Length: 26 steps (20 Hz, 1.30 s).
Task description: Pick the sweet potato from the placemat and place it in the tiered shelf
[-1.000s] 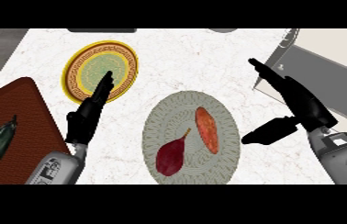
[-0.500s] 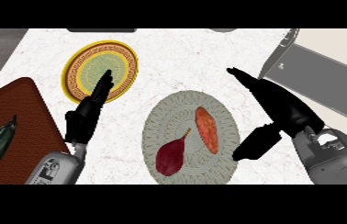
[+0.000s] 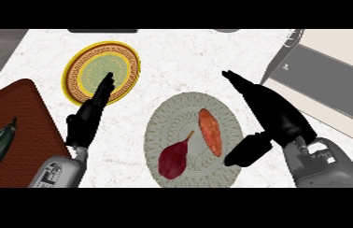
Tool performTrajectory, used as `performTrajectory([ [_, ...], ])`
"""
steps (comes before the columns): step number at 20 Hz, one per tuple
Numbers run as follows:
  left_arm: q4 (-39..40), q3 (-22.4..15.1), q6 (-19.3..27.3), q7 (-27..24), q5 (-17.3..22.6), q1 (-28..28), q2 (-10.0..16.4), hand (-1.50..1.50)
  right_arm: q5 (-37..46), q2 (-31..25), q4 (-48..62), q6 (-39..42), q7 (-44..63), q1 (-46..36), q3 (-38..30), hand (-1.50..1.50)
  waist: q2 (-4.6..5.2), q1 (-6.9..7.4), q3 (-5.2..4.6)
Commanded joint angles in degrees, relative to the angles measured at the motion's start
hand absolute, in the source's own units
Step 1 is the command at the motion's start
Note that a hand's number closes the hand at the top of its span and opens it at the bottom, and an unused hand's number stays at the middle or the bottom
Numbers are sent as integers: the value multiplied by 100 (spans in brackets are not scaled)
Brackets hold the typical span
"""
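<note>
An orange sweet potato (image 3: 209, 131) lies on a round grey woven placemat (image 3: 165, 124), next to a dark red pear. My right hand (image 3: 272, 115) hovers open at the placemat's right edge, fingers stretched up and left, thumb hanging just right of the sweet potato without touching it. The tiered shelf (image 3: 315, 72), grey with a pale top, stands at the right edge. My left hand (image 3: 89, 117) rests open at the left, fingertips over a plate.
A yellow-rimmed patterned plate (image 3: 102, 72) sits at the upper left. A brown board (image 3: 24, 124) with a dark green vegetable (image 3: 5, 138) lies at the far left edge. The counter is white marble.
My right hand has moved left from near the shelf toward the placemat, so its thumb now hangs at the placemat's right edge. The left hand stays still.
</note>
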Motion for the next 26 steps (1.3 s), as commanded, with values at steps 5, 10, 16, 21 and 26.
performTrajectory([
  [5,-367,138,-122,244,-215,152,-150,0,749,856,141,226,603,-183,74,-150,-4,20,1],
  [10,-70,489,-559,108,-90,-43,-14,0,1046,833,-70,282,221,554,157,-150,-4,-12,2],
  [16,339,857,-740,78,-71,-387,-6,0,1383,1279,393,401,344,222,53,-150,6,-8,0],
  [21,-69,630,-653,54,-315,158,-281,0,1780,1502,400,464,218,543,225,-150,0,-2,1],
  [26,-152,546,-523,7,-607,271,-507,0,1861,1595,968,726,-185,348,-192,-150,3,10,1],
])
